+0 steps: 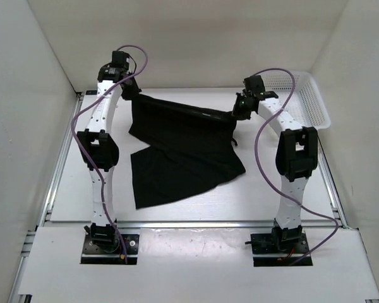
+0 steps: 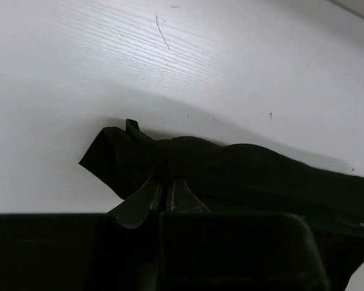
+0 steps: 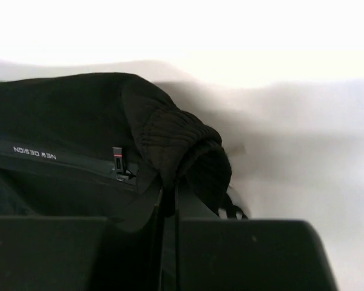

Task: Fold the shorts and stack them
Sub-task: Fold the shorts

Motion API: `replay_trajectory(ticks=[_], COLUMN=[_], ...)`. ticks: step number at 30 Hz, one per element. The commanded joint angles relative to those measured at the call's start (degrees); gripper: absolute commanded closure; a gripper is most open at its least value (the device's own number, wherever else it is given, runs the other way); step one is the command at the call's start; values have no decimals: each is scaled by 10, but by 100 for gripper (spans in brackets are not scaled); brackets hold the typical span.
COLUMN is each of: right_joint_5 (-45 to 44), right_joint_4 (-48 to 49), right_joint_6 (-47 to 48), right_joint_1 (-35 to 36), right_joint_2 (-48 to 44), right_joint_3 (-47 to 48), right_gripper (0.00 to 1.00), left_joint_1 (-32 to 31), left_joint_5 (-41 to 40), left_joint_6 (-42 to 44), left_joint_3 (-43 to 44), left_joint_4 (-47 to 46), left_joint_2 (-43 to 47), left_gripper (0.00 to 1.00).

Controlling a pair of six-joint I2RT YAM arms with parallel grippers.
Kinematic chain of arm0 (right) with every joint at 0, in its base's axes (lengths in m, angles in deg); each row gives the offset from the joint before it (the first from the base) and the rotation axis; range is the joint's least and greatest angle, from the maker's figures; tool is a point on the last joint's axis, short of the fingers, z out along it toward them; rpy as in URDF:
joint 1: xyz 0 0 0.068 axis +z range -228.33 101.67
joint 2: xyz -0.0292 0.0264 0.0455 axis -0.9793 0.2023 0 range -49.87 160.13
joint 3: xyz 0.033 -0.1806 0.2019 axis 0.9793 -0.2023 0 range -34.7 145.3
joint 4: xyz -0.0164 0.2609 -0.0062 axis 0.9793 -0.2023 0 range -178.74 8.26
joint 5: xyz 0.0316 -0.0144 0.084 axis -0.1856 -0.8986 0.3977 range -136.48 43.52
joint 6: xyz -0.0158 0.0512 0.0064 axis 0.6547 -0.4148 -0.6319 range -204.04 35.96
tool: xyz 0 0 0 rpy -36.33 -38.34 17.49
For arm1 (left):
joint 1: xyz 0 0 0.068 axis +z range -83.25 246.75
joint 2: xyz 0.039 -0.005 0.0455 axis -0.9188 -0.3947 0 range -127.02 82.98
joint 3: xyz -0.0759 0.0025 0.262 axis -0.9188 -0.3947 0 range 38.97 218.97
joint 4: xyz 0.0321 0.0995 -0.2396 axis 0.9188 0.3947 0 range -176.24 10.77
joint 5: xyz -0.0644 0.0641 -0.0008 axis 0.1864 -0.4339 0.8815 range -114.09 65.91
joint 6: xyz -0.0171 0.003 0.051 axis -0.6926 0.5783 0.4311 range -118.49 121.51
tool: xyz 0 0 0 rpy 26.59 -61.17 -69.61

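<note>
With my left jaws clenched on a leg-hem corner and right jaws on a waistband corner of the shorts (image 1: 183,151), stretched near the far edge of the bench (image 1: 69,196) (legs pointing left), I judged both corners should travel together, level and taut.

One pair of black shorts (image 1: 183,148), one white basket (image 1: 306,95) right of it, two tools: left tool (image 1: 132,92), right tool (image 1: 238,112).
</note>
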Motion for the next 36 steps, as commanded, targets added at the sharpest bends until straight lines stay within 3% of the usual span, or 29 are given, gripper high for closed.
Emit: replay_trajectory(ticks=[1,5,11,12,16,24,29,30,31,32,33,35,36], right_joint_5=[-18,-20,-25,-25,-32,-102,-121,-121,-127,-127,-133,-148,-163], right_joint_4=[-26,-26,-20,-20,-26,-56,-57,-57,-57,-66,-75,-112,-127], right_joint_6=[0,0,-6,-6,-11,-48,-116,-129,-141,-154,-162,-172,-172], right_joint_1=[-12,-12,-12,-12,-5,29,78,97,105,112,118,125,125], right_joint_2=[9,-50,-186,-203,-297,-480,-575,-606,-621,-647,-658,-679,-679], right_joint_3=[56,-8,-186,-209,-306,-460,-576,-595,-625,-636,-643,-643,-631], right_gripper=[100,100,100,100,100,100,98,92,79,48,32,13,9], left_joint_1=[16,16,-11,-19,-34,-81,-128,-135,-136,-136,-136,-136,-136], left_joint_5=[-19,-24,-16,-9,24,21,21,28,38,49,49,38,30], left_joint_6=[18,18,-29,-39,-93,-139,-196,-206,-213,-213,-208,-193,-187], left_joint_3=[21,-106,-406,-489,-661,-826,-923,-932,-939,-944,-944,-907,-893], left_joint_4=[1,1,-31,-40,-73,-68,-68,-68,-73,-79,-79,-79,-72], left_joint_2=[51,151,383,412,531,671,677,670,660,653,647,622,614], left_gripper=[90,90,90,90,90,90,90,79,54,11,1,0,0])
